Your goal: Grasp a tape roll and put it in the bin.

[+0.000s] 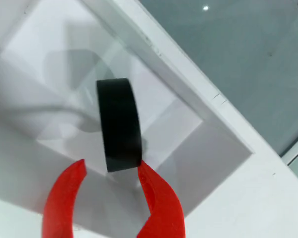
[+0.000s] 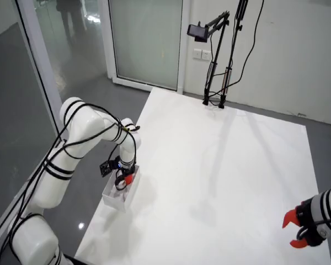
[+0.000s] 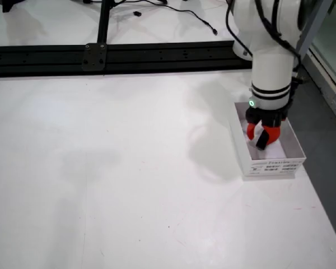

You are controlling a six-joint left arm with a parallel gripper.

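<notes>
In the view that rides on the gripper, a black tape roll [image 1: 119, 124] stands on edge inside the white bin [image 1: 188, 67], just beyond the red fingertips. My gripper [image 1: 111, 166] is open: the left finger [image 1: 64, 198] is apart from the roll, while the right finger [image 1: 159, 203] is at its lower edge. In the view from the side, the gripper [image 3: 263, 134] hangs low inside the bin [image 3: 269, 166], with the dark roll [image 3: 262, 140] showing between the fingers. The view from above shows the gripper [image 2: 124, 179] over the bin [image 2: 116, 200] at the table's left edge.
A second arm with a red gripper [image 2: 298, 227] sits still at the lower right of the view from above. A camera stand [image 2: 216, 55] stands at the table's far end. A black rail [image 3: 129, 56] crosses the back of the side view. Glass panels [image 2: 146, 38] border the table.
</notes>
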